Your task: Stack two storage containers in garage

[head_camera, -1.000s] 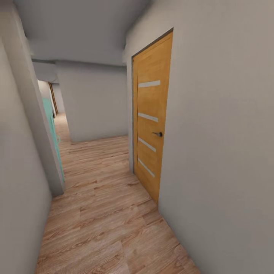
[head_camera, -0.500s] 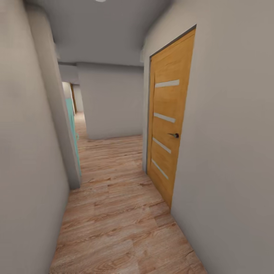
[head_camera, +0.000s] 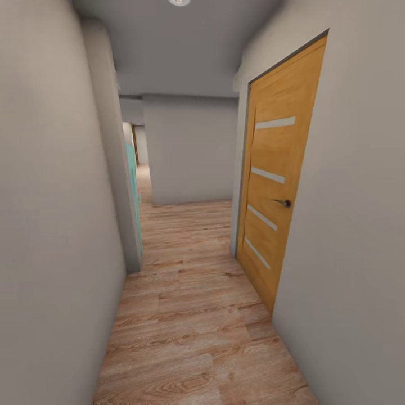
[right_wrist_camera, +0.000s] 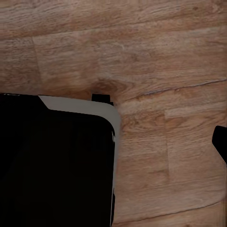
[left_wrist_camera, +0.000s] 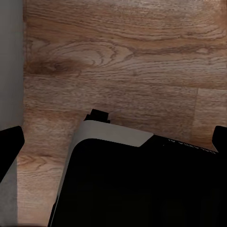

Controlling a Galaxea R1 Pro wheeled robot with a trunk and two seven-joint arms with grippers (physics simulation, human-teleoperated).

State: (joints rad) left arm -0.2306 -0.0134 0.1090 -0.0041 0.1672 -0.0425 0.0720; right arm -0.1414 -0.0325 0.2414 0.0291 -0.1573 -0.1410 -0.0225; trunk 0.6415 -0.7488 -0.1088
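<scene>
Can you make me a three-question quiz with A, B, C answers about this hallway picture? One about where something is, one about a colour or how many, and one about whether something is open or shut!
1. Where is the wooden door?
A. In the right-hand wall
B. In the left-hand wall
C. In the ceiling

2. How many pale stripes cross the wooden door?
A. One
B. Four
C. Nine

3. Is the wooden door open or shut?
A. Wide open
C. Lying on the floor
B. Shut

Answers:
1. A, the head view shows the wooden door set in the right-hand wall.
2. B, four pale stripes run across its face.
3. B, it sits flat in its frame with the handle facing the wood-plank floor of the hallway.
</scene>
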